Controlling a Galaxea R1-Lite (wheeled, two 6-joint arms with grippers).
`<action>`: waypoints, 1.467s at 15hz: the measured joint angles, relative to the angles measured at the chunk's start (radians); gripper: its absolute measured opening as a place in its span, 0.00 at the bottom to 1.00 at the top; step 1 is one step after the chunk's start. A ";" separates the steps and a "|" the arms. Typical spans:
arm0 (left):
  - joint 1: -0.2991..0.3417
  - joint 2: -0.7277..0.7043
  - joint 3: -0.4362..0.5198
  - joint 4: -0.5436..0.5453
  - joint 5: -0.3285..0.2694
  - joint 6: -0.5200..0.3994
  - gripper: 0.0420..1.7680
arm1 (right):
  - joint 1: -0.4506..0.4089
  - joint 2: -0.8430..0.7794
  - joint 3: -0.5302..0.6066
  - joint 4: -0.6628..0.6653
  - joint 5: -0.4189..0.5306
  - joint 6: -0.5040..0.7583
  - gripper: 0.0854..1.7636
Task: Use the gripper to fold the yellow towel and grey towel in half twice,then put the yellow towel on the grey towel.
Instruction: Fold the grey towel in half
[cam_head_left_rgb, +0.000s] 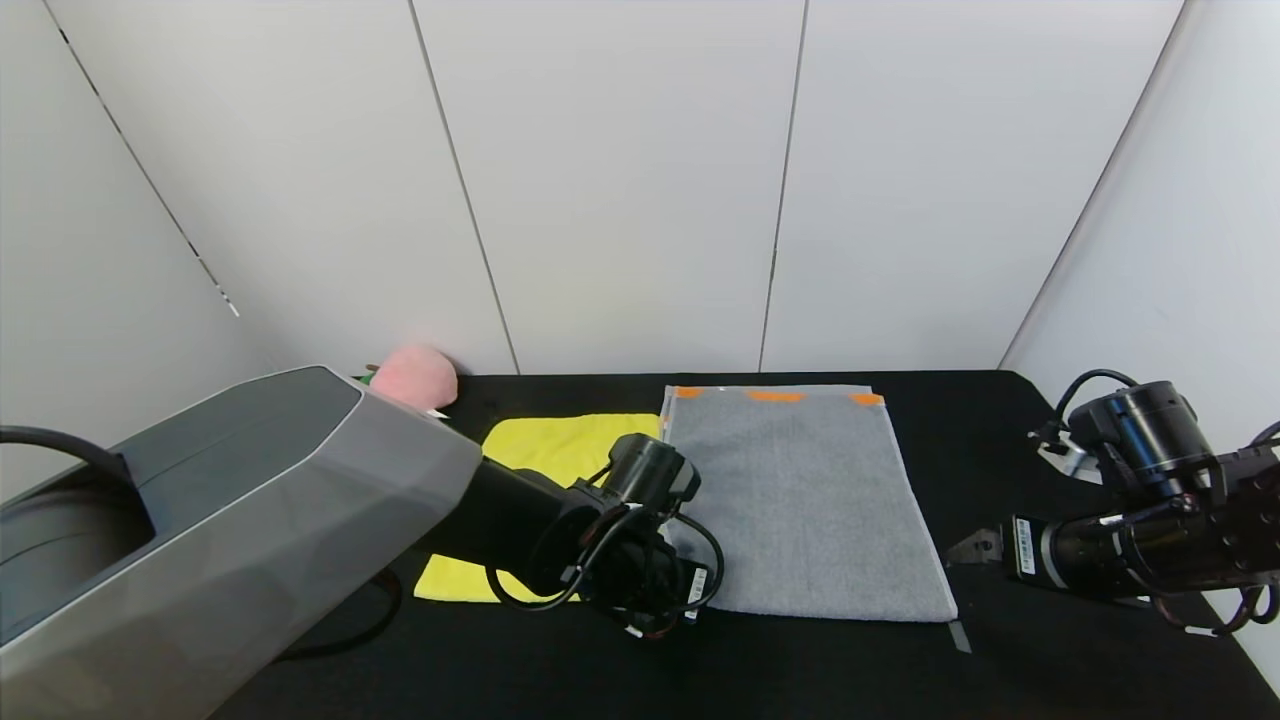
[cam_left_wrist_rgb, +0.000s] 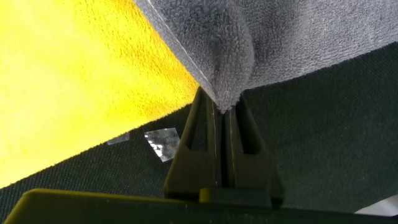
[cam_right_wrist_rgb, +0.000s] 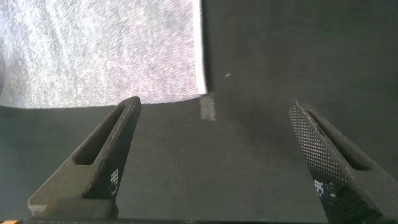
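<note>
At the near-left corner of the grey towel (cam_head_left_rgb: 810, 500), the left gripper (cam_left_wrist_rgb: 222, 112) is pinched shut on cloth – first fold starting; next, hold it still while the right gripper goes to the near-right corner. Right gripper (cam_right_wrist_rgb: 214, 162) moves in open; yellow towel (cam_head_left_rgb: 545, 450) lies alongside, flat

Grey towel (cam_head_left_rgb: 800, 500), centre of frame: plain grey terry, orange marks along top edge, pale edging. Yellow towel (cam_head_left_rgb: 560, 445), left of centre: bright yellow. Table (cam_head_left_rgb: 1000, 420): black. Pink object (cam_head_left_rgb: 415, 375), upper left.
</note>
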 joint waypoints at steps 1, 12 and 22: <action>0.000 0.000 0.000 0.000 0.000 0.000 0.05 | 0.008 0.006 0.000 0.000 0.000 0.003 0.97; 0.000 0.001 0.000 0.000 0.000 0.000 0.05 | 0.056 0.076 0.005 -0.019 0.000 0.041 0.97; -0.001 -0.001 0.000 0.000 0.000 0.000 0.05 | 0.082 0.090 0.002 -0.036 0.000 0.052 0.97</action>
